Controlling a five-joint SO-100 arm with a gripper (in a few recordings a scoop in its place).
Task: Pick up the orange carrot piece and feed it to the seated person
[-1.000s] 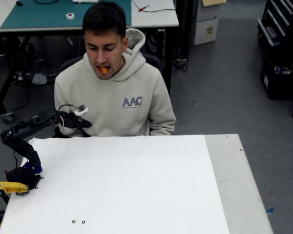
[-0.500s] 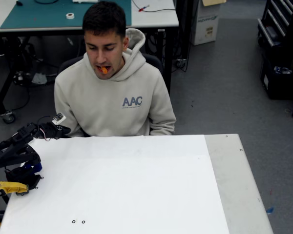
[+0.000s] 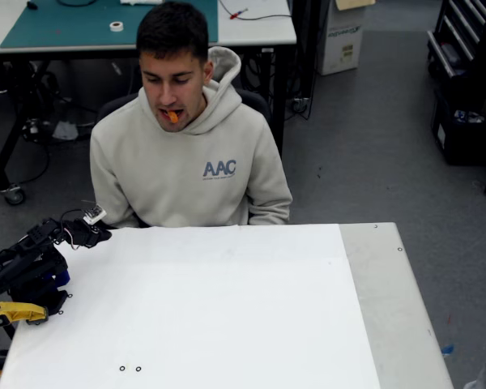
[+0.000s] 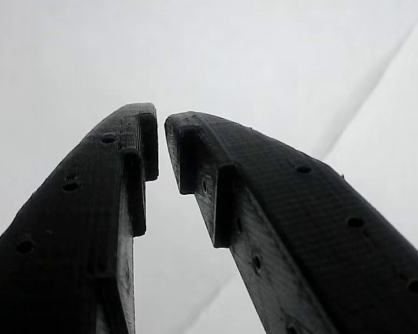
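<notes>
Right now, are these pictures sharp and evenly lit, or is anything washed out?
Fixed view: even room light, soft shadows, the person and carrot fairly sharp. Wrist view: the dark fingers are crisp, but the table behind them is a pale, featureless blur.

- The seated person (image 3: 186, 154) is sitting behind the table (image 3: 227, 308).
- The carrot piece (image 3: 172, 117) is sitting in the person's mouth.
- The gripper (image 3: 97, 233) is hanging over the table's far left corner.

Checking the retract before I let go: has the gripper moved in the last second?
Yes. In the fixed view the gripper has pulled down and left, away from the seated person, and now sits low over the white table by its far-left corner.
</notes>
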